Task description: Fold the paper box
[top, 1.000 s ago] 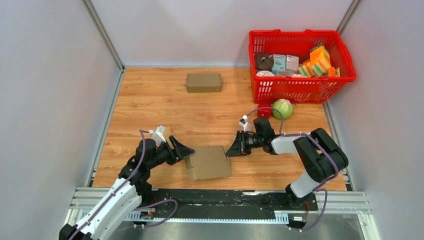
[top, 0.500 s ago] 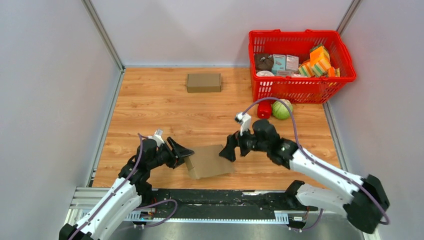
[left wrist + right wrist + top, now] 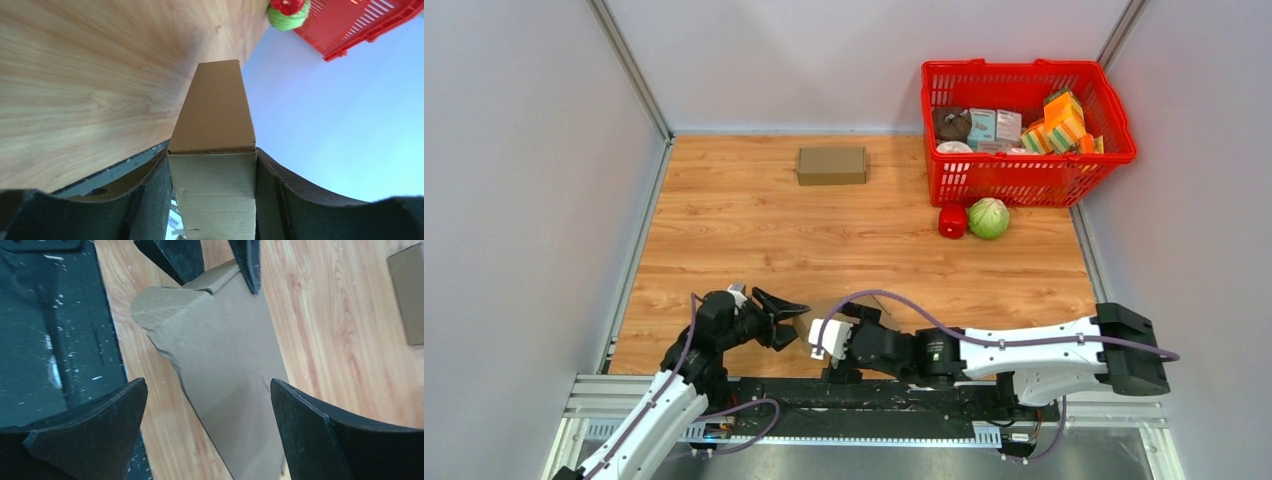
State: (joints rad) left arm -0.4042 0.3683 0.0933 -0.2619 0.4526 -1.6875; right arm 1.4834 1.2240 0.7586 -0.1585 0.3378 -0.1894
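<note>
- Wooden desk [image 3: 754,220] with pale walls on three sides; a red basket [image 3: 1028,110] sits at 2 o'clock and a spare carton [image 3: 831,165] at 12
- Paper box [image 3: 225,365] lies at 6 o'clock by the near edge, with one rounded flap loose; folding looks well along
- Left hand [image 3: 796,322] pinches its end
- Right hand [image 3: 208,385] hovers above, fingers spread wide, holding nothing

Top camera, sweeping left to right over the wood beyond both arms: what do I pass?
small cardboard box → small red object → green cabbage. The red basket spans above the last two, so it is left unplaced.
</note>
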